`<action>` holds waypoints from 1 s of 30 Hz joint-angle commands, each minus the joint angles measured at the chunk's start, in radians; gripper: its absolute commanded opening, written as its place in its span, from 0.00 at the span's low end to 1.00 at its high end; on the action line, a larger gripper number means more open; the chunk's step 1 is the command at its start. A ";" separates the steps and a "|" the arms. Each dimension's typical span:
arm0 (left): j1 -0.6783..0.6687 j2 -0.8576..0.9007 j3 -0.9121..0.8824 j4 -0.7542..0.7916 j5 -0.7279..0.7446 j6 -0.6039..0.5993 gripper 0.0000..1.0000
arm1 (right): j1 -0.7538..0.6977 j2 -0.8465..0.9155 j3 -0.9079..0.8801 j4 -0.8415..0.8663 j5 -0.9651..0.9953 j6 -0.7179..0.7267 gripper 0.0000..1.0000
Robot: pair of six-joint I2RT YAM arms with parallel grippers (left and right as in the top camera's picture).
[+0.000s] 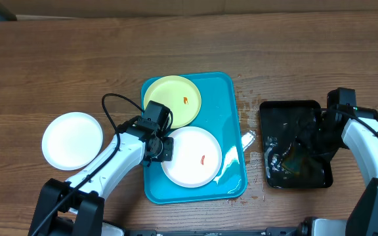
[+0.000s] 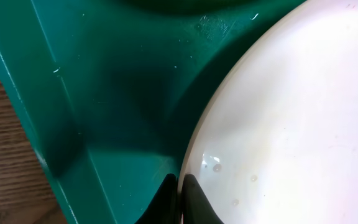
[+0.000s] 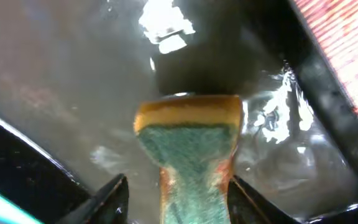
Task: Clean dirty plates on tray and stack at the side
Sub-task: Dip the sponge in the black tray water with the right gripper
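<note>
Left claw [image 2: 180, 186] is nipped almost shut right on the left rim of the white plate [image 1: 192, 157]. It looks like it's pinning that plate in place, and the plate spreads out to the claw's right inside the turquoise tray [image 1: 231, 92]. The red smear [image 1: 203, 159] sits right of centre. The yellow-green plate [image 1: 172, 98] is just behind it, and a second white plate [image 1: 72, 140] is off on the tabletop [image 1: 44, 65] to the left.

Right claw [image 3: 179, 186] is open around a sponge [image 3: 188, 137] over the wet black tray [image 1: 287, 111] — well apart from the plates. So the scrub target lies to that claw's left, across the turquoise rim. I'd guess the sponge arm has to swing left — the left arm is nearer but busy.
</note>
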 commanded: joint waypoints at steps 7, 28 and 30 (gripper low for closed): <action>-0.002 0.000 -0.003 0.012 0.001 -0.018 0.04 | 0.006 0.010 -0.179 0.200 0.072 0.046 0.49; -0.002 0.000 -0.003 0.011 0.021 -0.018 0.04 | 0.020 0.004 0.049 -0.071 -0.013 -0.057 0.53; -0.002 0.000 -0.003 0.011 0.026 -0.018 0.04 | 0.031 0.004 0.030 -0.087 0.013 -0.050 0.53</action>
